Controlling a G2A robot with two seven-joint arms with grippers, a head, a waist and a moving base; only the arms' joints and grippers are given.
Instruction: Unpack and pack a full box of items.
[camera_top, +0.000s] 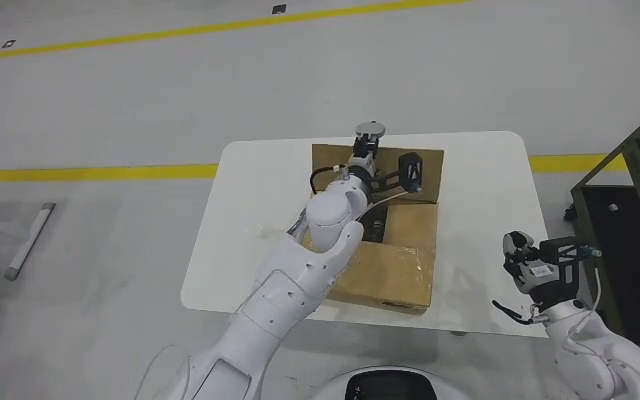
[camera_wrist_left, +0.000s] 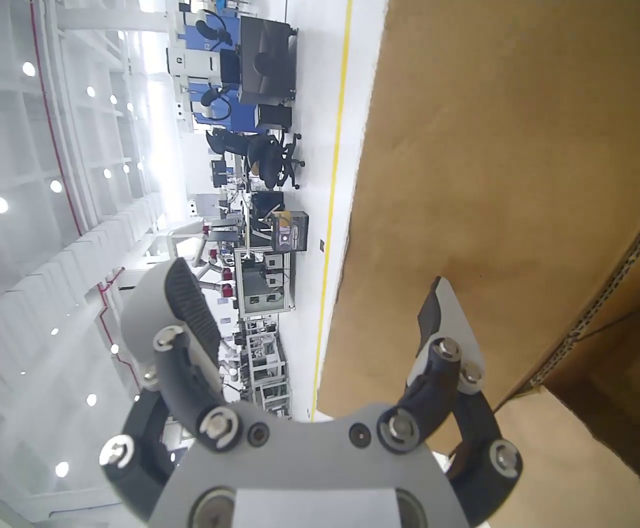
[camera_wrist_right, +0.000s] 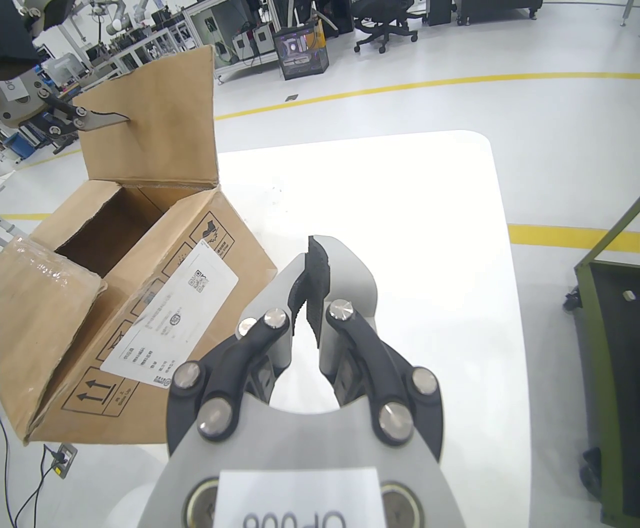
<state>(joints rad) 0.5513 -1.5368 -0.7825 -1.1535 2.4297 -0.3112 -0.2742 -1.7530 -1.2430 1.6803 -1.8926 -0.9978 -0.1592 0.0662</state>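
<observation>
A brown cardboard box (camera_top: 385, 265) (camera_wrist_right: 150, 300) stands open on the white table (camera_top: 480, 200). Its far flap (camera_wrist_right: 160, 115) (camera_wrist_left: 475, 175) stands upright. My left gripper (camera_top: 369, 133) (camera_wrist_left: 307, 280) is open and straddles that flap's edge: one finger (camera_wrist_left: 445, 310) lies against the cardboard face, the other (camera_wrist_left: 185, 295) is off in the air. In the right wrist view a left fingertip (camera_wrist_right: 102, 120) touches the flap. My right gripper (camera_top: 522, 250) (camera_wrist_right: 312, 265) is shut on nothing, over the table's near right part, apart from the box. The box's inside is dark and its contents are hidden.
The near flap (camera_wrist_right: 35, 300), with shiny tape on it, leans in over the box's opening. A dark green cart (camera_top: 612, 200) (camera_wrist_right: 610, 350) stands on the floor just off the table's right edge. Bare table lies right of the box.
</observation>
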